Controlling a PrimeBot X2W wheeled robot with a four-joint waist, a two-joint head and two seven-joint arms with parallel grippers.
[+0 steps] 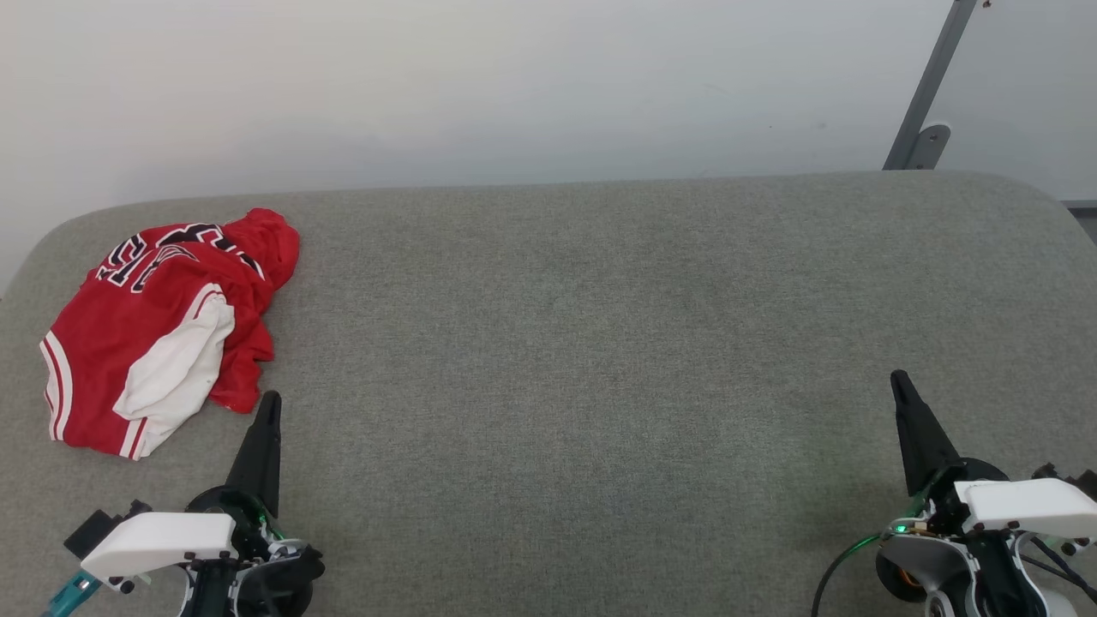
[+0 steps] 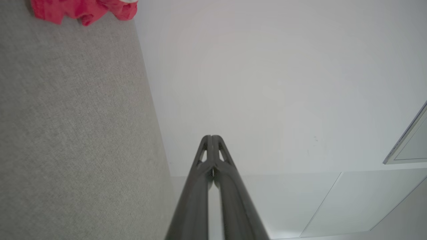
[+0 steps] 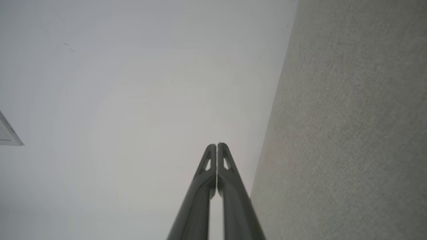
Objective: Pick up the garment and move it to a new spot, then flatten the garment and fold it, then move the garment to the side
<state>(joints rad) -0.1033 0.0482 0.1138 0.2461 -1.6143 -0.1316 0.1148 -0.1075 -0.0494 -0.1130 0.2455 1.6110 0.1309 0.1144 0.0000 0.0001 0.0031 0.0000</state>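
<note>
My left gripper (image 1: 271, 398) and right gripper (image 1: 898, 378) rest pinched closed, empty, over a grey fabric tabletop (image 1: 600, 343) before a pale wall (image 1: 514, 86). The garment (image 1: 163, 330) lies crumpled just ahead and left of the left gripper, its black lettering folded and unreadable.
</note>
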